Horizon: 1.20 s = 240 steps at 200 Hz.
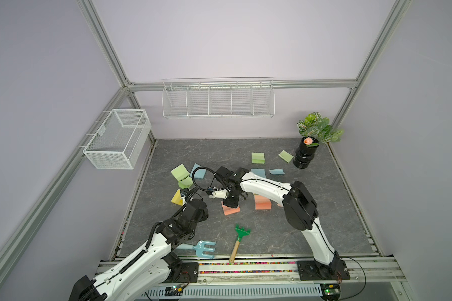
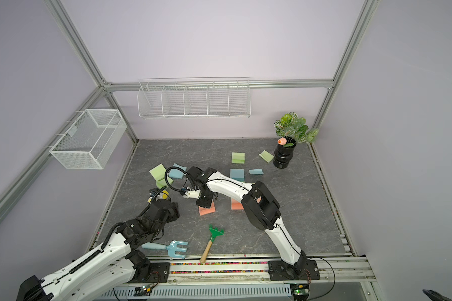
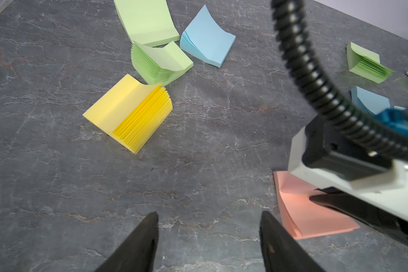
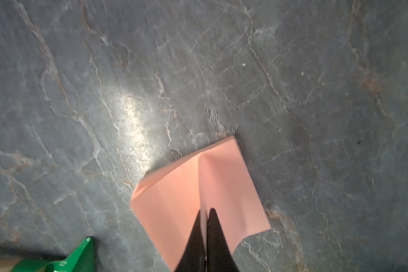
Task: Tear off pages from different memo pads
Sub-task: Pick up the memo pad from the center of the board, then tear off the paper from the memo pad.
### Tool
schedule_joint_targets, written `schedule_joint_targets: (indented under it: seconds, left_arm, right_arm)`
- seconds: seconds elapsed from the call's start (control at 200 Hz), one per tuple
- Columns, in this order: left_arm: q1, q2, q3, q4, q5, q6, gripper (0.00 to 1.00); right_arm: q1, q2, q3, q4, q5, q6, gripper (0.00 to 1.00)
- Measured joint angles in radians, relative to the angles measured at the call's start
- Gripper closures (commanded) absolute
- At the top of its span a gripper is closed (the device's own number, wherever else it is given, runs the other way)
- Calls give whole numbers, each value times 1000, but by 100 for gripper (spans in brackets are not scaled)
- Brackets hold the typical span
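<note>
Your right gripper (image 4: 205,213) pinches the salmon page (image 4: 172,202) | left gripper (image 3: 209,215) spread | green rake (image 1: 241,231) nearby | top views hide that pinch

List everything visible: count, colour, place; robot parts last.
green memo pads: four, pastel green, two left, two back right
blue memo pads: two, light blue, left and centre back
yellow memo pad: one, yellow, left
salmon paper pieces: three, salmon, centre and right of centre
loose page: one, blue, beside centre blue pad
hand fork: one, light blue, front left
rake: one, green with wooden handle, front centre
potted plant: one, green, black pot, back right corner
wire baskets: two, white, left and back walls
table: one, grey marbled
left gripper: black, open over bare table
right gripper: black, shut on top salmon page
</note>
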Motion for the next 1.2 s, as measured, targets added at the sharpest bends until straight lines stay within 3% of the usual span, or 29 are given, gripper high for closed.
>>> schedule_joint_targets:
  seconds: [0.21,0.405,0.745,1.0,1.065,1.199]
  left_arm:
    - [0,-6,-11,15,13,6,31]
    - [0,-13,-29,54,101,47,30]
    - [2,-115,-70,243,438,148,28]
    - [2,-190,-137,420,700,170,27]
    - [2,-203,-145,447,741,170,31]
    - [2,-217,-147,484,787,177,51]
  right_arm:
    - [-2,0,12,-34,-51,-19,93]
    - [-21,-54,-16,-40,-124,-43,93]
    - [-34,-471,-295,71,-285,-151,93]
    - [-33,-579,-384,130,-394,-157,94]
    - [-33,-591,-401,141,-415,-157,93]
    - [-33,-618,-439,164,-442,-156,94]
